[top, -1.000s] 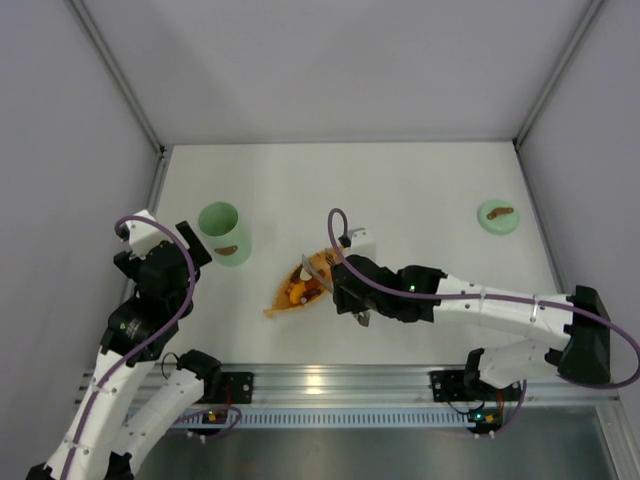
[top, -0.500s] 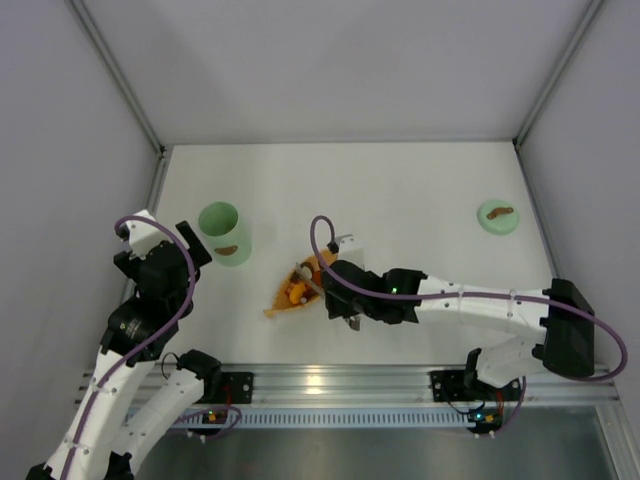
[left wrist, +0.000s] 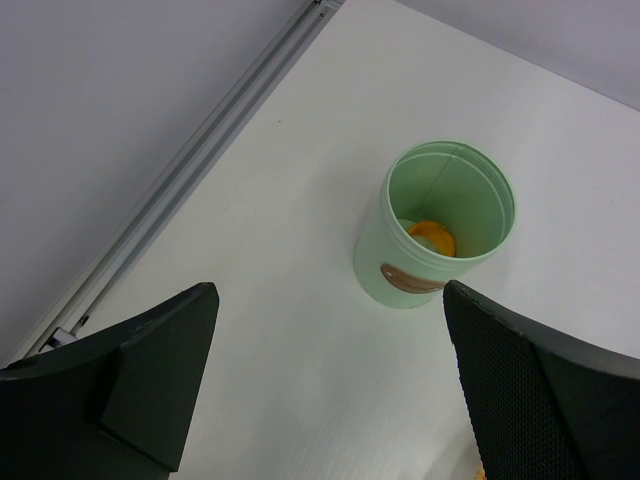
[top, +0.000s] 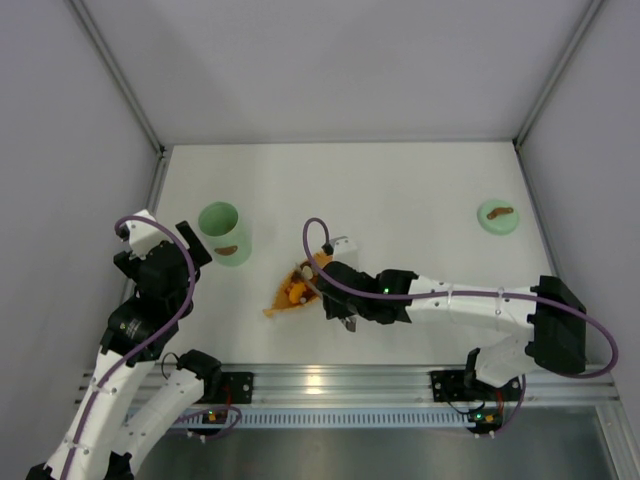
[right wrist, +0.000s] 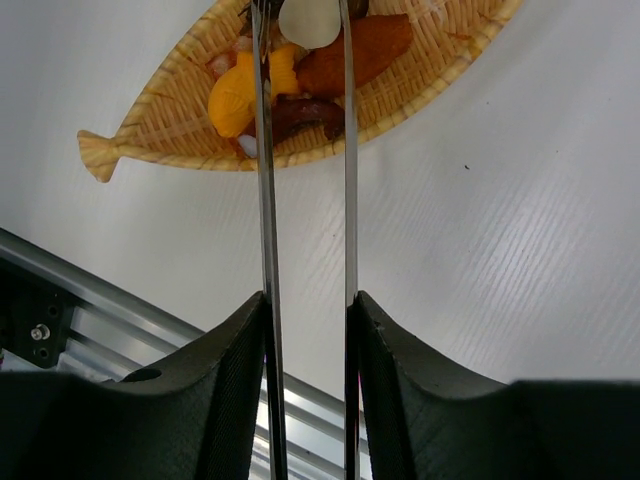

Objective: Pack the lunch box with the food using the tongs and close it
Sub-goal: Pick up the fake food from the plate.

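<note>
Right fingers (right wrist: 225, 400) squeezed tongs (right wrist: 265, 200); tongs ran straight ahead, tips astride white piece (right wrist: 310, 20) on tray (right wrist: 165, 125); left fingers (left wrist: 150, 370) wide open, empty

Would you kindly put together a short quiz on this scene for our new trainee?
1. True or false: the lid lies far from the tub, not on it.
2. What sits between the tips of the tongs? A: a white piece. B: the lid. C: nothing.
3. What colour is the piece already in the tub?
Key: 1 true; 2 A; 3 orange.
</note>
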